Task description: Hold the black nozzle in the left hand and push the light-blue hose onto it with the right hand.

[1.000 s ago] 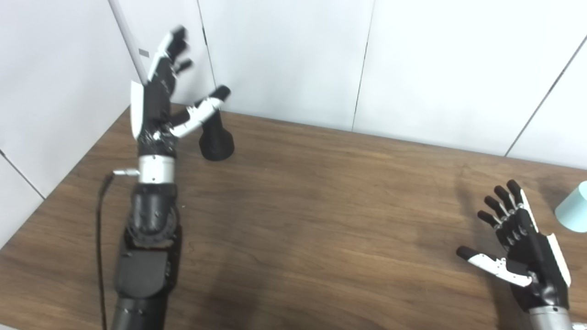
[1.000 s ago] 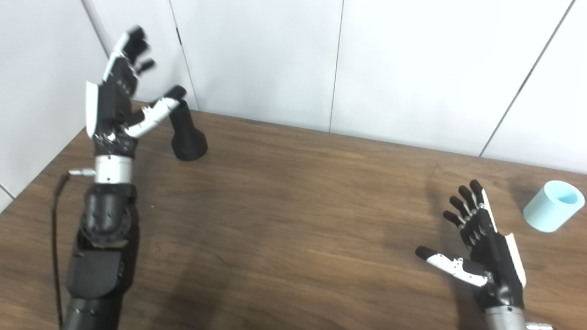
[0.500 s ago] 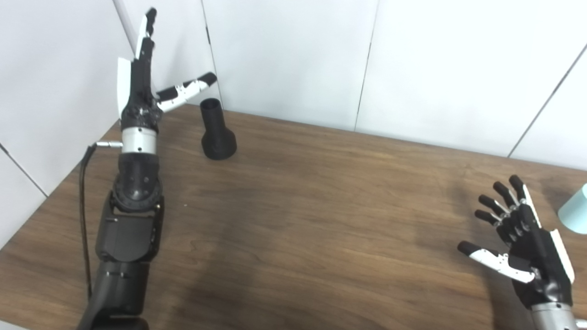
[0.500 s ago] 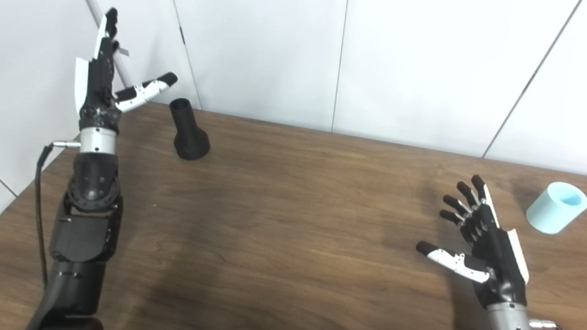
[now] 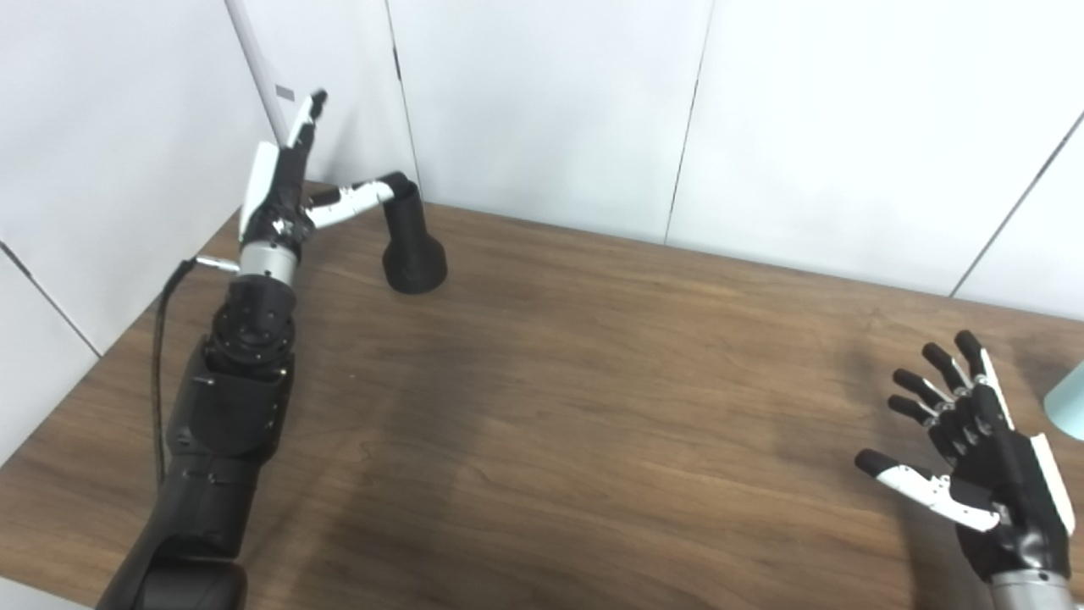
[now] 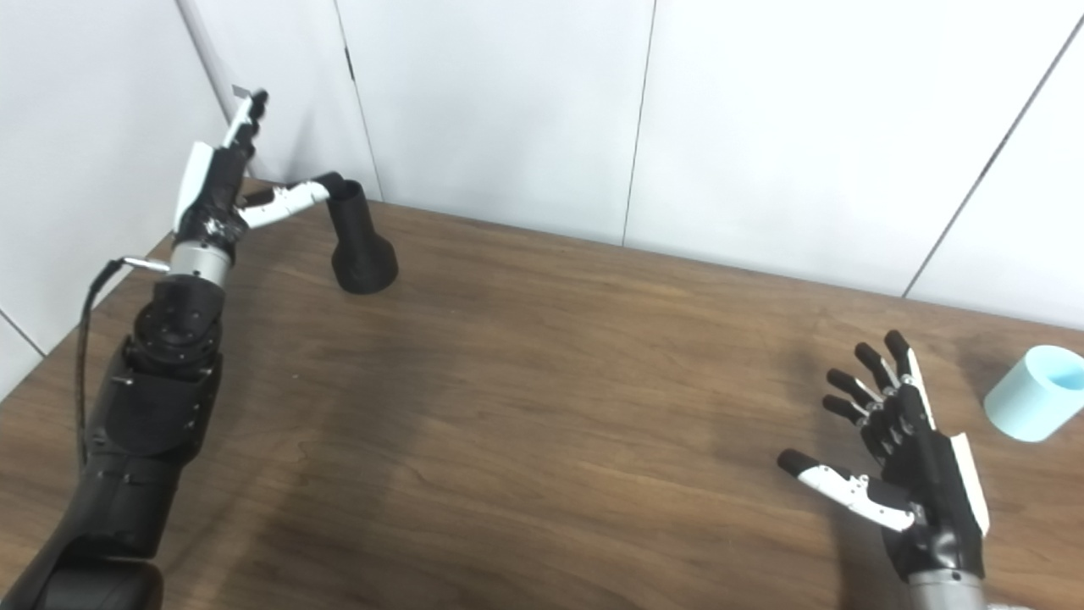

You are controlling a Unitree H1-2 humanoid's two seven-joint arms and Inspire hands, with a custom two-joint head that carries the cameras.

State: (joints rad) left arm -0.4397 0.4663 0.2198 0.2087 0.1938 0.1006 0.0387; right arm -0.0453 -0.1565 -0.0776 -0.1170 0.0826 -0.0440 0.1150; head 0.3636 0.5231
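Left hand: the left hand (image 6: 222, 188) stood raised at the far left corner of the desk (image 6: 542, 364), fingers spread and pointing up, holding nothing; its thumb reached sideways to the nozzle's top rim, touching it or just short of it, I could not tell which.

Black nozzle: the black nozzle (image 6: 360, 246) stood upright on its wide flared base near the back wall, narrow neck uppermost, just right of the left hand.

How the nozzle would handle: it looked like rigid matte plastic, light and stiff, not fragile. Being tall on a modest base, it seemed likely to tip if nudged at the rim. The narrow neck must stay free for the hose, so the flared lower body seemed the place to wrap the fingers.

Right hand: the right hand (image 6: 898, 457) hovered low over the desk's near right corner, palm open, fingers and thumb apart, empty.

Light-blue hose: the light-blue hose (image 6: 1031, 405), a short thick-walled tube, stood on end at the far right, just beyond the right hand and not touching it.

How the hose would handle: it looked light and probably somewhat soft, round enough to roll. A grip around its middle, open end left clear, seemed best.
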